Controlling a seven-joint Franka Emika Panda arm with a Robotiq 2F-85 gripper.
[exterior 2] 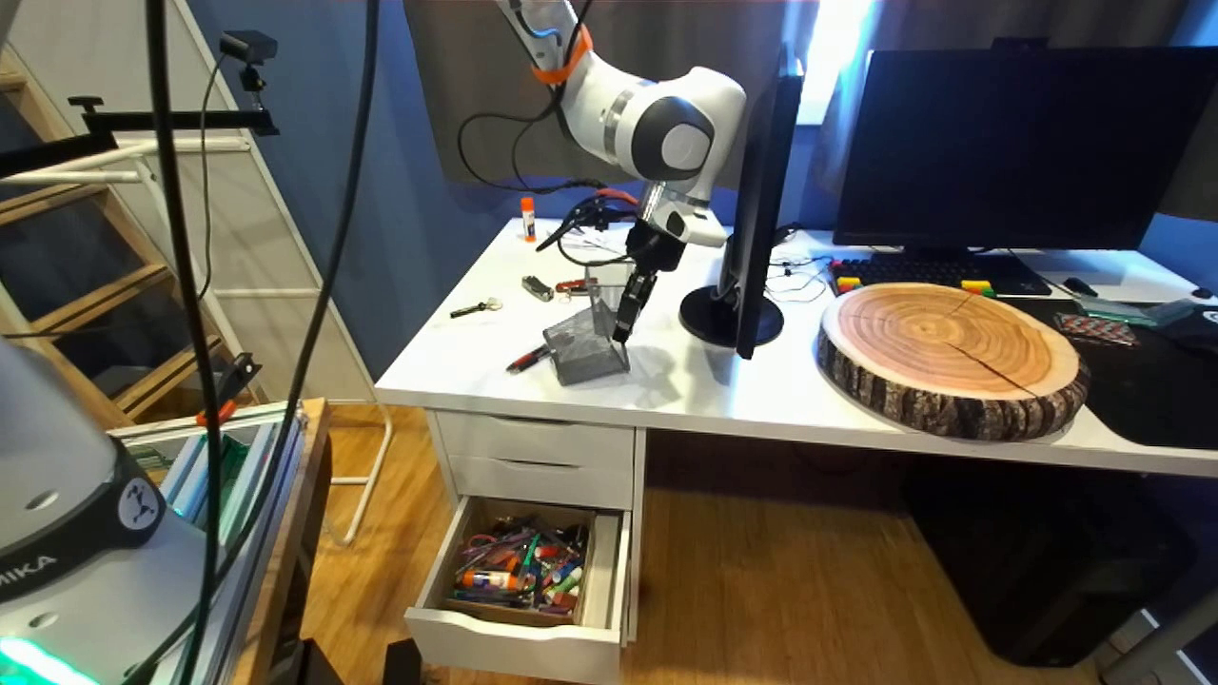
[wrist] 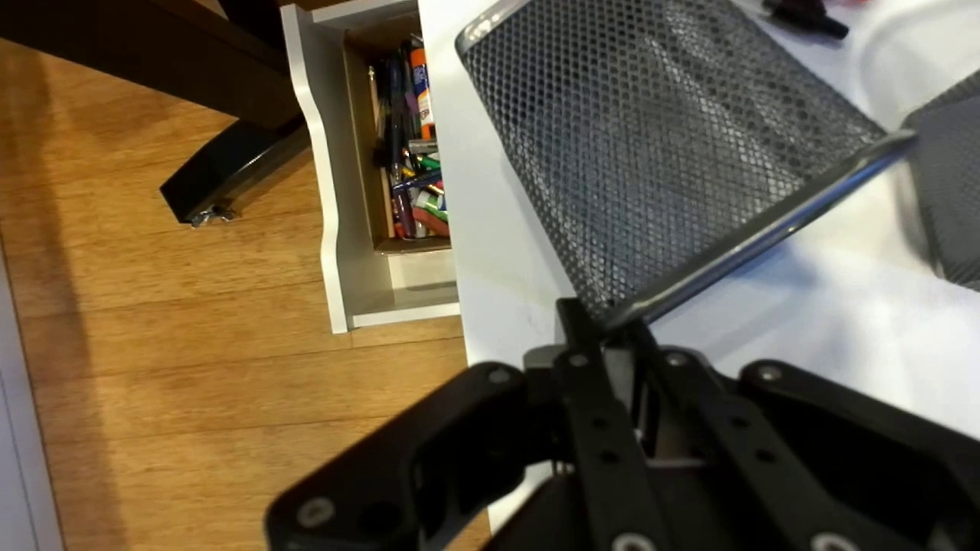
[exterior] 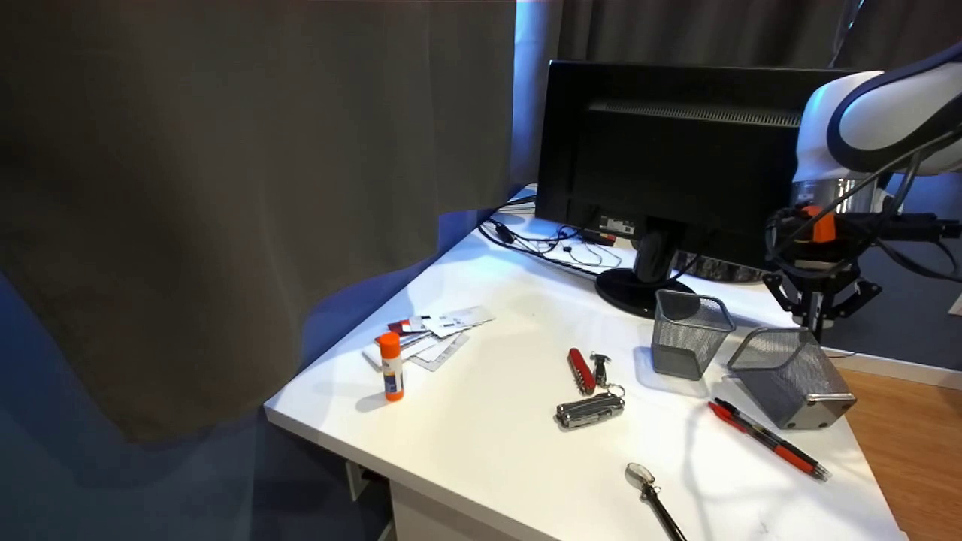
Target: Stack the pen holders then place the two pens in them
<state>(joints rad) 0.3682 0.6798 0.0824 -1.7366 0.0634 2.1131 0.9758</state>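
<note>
One dark grey wire-mesh pen holder (exterior: pixel 793 379) lies tipped on its side near the desk's edge; it also shows in an exterior view (exterior 2: pixel 582 350) and in the wrist view (wrist: pixel 658 153). My gripper (wrist: pixel 605 327) has its fingertips closed around a corner of its rim; the gripper also shows in both exterior views (exterior: pixel 814 323) (exterior 2: pixel 624 328). The second mesh pen holder (exterior: pixel 688 338) stands upright beside it, partly seen at the right of the wrist view (wrist: pixel 957 184). The two red-and-black pens (exterior: pixel 766 439) lie side by side in front of the tipped holder, partly hidden in an exterior view (exterior 2: pixel 529 360).
A black monitor (exterior: pixel 676 158) on a round stand is close behind the holders. A red pocketknife (exterior: pixel 580 370), a silver multitool (exterior: pixel 590 411), a glue stick (exterior: pixel 391 368), cards (exterior: pixel 428 338) and a black-handled tool (exterior: pixel 655 500) lie about. An open drawer (exterior 2: pixel 519 637) sits below.
</note>
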